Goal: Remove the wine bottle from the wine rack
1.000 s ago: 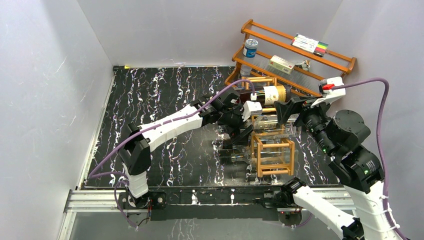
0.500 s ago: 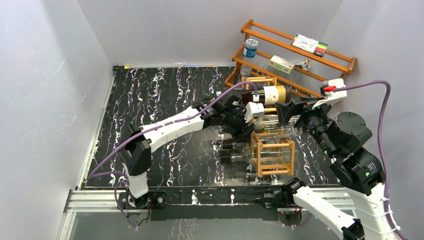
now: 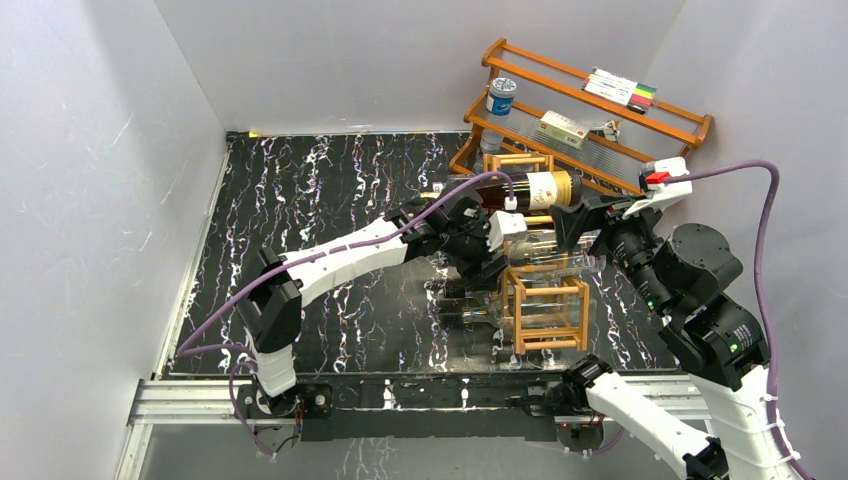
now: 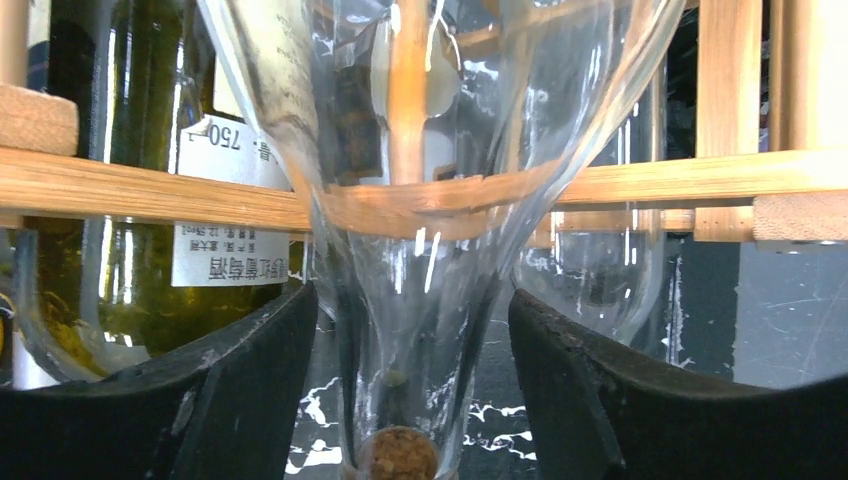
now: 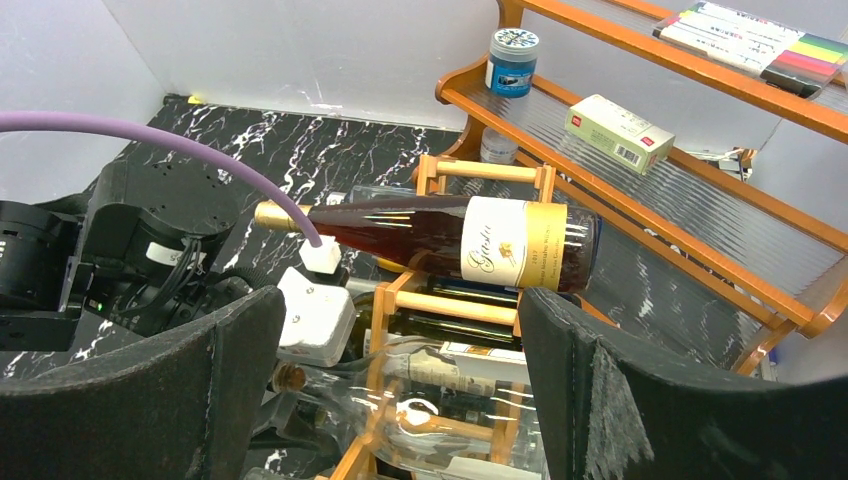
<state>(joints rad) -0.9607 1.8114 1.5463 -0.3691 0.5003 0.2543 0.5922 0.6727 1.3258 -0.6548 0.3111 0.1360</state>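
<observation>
Jaws of the left gripper (image 4: 410, 300) straddle the neck of the clear bottle (image 4: 425, 250) without touching, while the right gripper (image 5: 400, 300) holds its jaws wide near the wine rack (image 3: 546, 318).

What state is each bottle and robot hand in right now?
left hand: open, fingers astride the clear bottle neck.
right hand: open, empty.
clear bottle: corked, lying on the wine rack.
red wine bottle: foil-capped, lying atop the rack.
green bottle: lying inside the rack.
</observation>
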